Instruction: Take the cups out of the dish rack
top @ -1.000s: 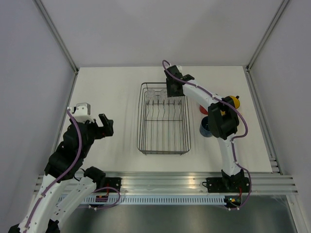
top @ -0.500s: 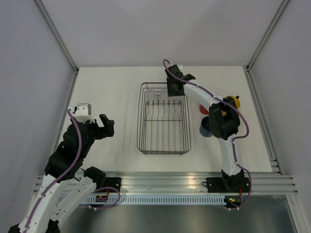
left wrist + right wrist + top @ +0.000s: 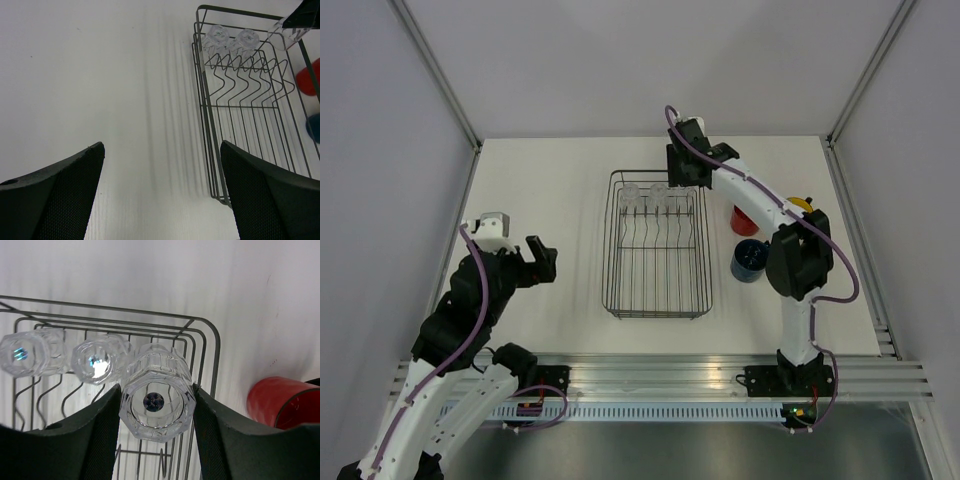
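The dish rack (image 3: 656,270) is a dark wire basket in the middle of the table. Two clear glass tumblers (image 3: 632,190) (image 3: 658,190) sit side by side at its far end. My right gripper (image 3: 683,172) hovers over the rack's far right corner, shut on a third tumbler (image 3: 157,401), which is lifted above the wires. A red mug (image 3: 742,217), a dark blue mug (image 3: 750,258) and a yellow mug (image 3: 803,205), partly hidden by the arm, stand on the table right of the rack. My left gripper (image 3: 542,260) is open, left of the rack and holding nothing.
White walls with metal posts enclose the table on three sides. The right arm arches over the mugs. A metal rail runs along the near edge by the arm bases.
The right gripper has risen with the tumbler. Its elbow swung right, uncovering the red and blue mugs. The left arm is still.
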Controlling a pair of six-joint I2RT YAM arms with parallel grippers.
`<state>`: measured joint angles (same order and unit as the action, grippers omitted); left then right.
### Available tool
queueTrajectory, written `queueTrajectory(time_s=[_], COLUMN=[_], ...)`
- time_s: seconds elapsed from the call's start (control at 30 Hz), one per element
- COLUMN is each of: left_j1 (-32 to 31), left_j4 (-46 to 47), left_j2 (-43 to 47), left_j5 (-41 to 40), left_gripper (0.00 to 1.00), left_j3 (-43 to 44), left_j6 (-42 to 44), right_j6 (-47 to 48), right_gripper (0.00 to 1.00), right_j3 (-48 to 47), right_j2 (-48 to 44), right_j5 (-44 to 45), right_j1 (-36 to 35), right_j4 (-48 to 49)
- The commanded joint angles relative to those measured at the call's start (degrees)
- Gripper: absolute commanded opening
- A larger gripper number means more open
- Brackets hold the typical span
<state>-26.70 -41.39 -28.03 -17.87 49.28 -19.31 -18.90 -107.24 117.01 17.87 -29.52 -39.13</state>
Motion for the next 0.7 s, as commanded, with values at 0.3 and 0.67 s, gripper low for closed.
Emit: queueTrajectory(time_s=[0.3,0.67], left_j1=[0.4,0.4], left_j4=[8.3,33.6], left_j2=[-1.8,-1.9], left_j5=[16.8,38.9], left_gripper=[1.00,1.00], left_j3=[-0.1,-9.0], left_j6=[-5.9,-17.2], right_j6=[-0.4,-7.9], right_gripper=[0.26,0.24], right_j3=[11.3,30.8], right_j2=[-21.0,-37.6], right_j5=[-19.9,-40.2], right_j1=[-3.4,-7.6], right_j4=[11.1,35.2])
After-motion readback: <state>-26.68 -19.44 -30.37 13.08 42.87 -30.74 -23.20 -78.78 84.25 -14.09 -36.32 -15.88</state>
